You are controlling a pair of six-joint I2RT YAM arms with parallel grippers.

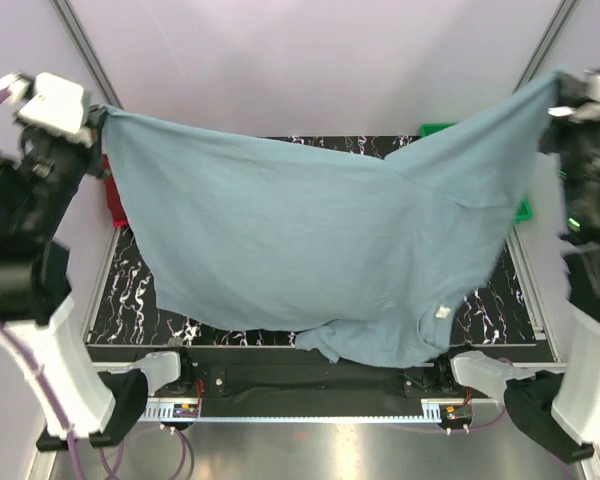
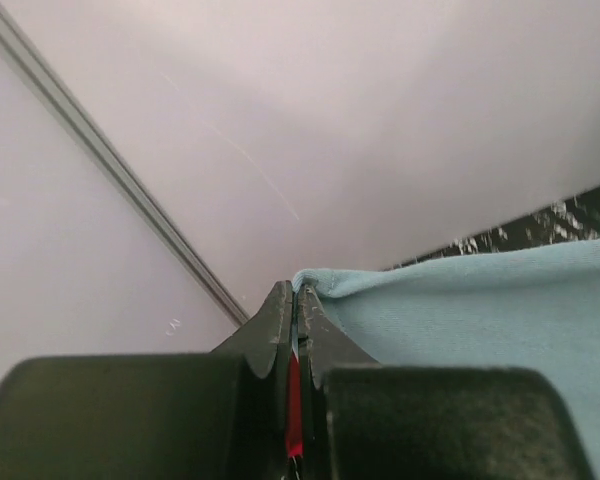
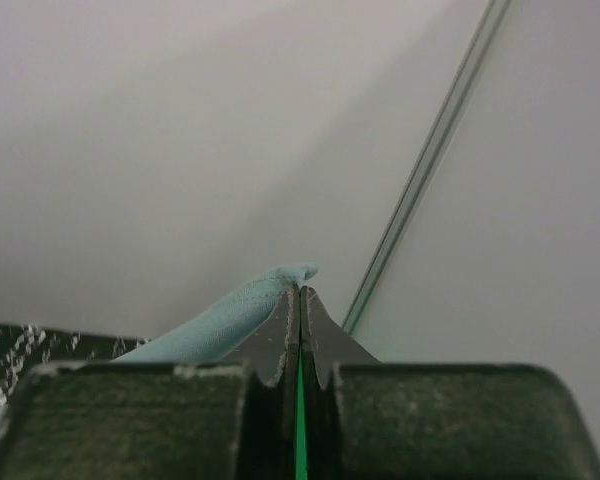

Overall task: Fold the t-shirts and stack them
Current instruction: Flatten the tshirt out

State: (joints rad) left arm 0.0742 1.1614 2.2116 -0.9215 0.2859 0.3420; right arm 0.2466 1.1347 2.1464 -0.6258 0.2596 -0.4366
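Matt, soft cloth t-shirt [image 1: 300, 250] — glossy marbled tabletop [image 1: 130, 290].

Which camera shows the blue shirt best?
The top external view: it shows the whole blue shirt hanging spread between the left gripper and right gripper, its lower edge sagging toward the table. The left wrist view shows only one pinched corner and some cloth; the right wrist view, just a pinched tip.

Looked like robot lab cell: closed in by plain white panels [image 1: 310, 60] on metal struts [image 1: 83, 45], black marbled tabletop [image 1: 130, 290], arm bases [image 1: 155, 372] bolted to rail [image 1: 310, 409].
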